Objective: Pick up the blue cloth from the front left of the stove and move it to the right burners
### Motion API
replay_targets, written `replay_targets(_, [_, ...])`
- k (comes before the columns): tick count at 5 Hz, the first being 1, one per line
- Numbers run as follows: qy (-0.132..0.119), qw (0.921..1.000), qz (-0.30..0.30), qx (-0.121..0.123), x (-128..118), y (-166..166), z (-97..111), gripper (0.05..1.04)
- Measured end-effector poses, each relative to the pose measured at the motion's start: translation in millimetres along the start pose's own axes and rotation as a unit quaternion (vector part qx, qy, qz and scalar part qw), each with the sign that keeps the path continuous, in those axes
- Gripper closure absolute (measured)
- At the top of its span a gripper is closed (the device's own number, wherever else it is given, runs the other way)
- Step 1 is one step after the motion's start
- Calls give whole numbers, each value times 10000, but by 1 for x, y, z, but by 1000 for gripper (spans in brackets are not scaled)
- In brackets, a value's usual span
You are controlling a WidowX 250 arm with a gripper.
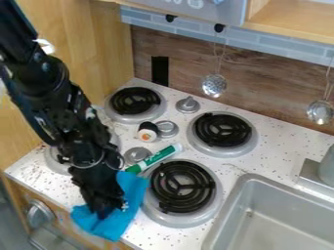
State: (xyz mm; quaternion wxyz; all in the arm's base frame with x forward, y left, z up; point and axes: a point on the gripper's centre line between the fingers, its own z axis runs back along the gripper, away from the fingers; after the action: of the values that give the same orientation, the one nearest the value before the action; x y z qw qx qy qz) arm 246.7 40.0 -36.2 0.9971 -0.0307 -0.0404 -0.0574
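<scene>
Bright blue on the cloth (pixel 132 195), black on the hand (pixel 104 211). Green and white on the marker (pixel 155 157) — black, white and orange on the sushi roll (pixel 147 132). Dark-speckled white on the worktop (pixel 277 156), brown wood grain on the back wall (pixel 264 78).

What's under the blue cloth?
Can't tell: the cloth covers whatever is beneath. Speckled counter shows beside it, and the gripper hides part of the cloth from above.
</scene>
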Motion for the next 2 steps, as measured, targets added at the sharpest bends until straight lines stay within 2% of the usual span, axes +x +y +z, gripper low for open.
replay_targets(1, [-18, 9995, -275, -137, 4, -23, 4, 982])
replay_targets(2, [-4, 9990, -352, -257, 5, -35, 4, 988])
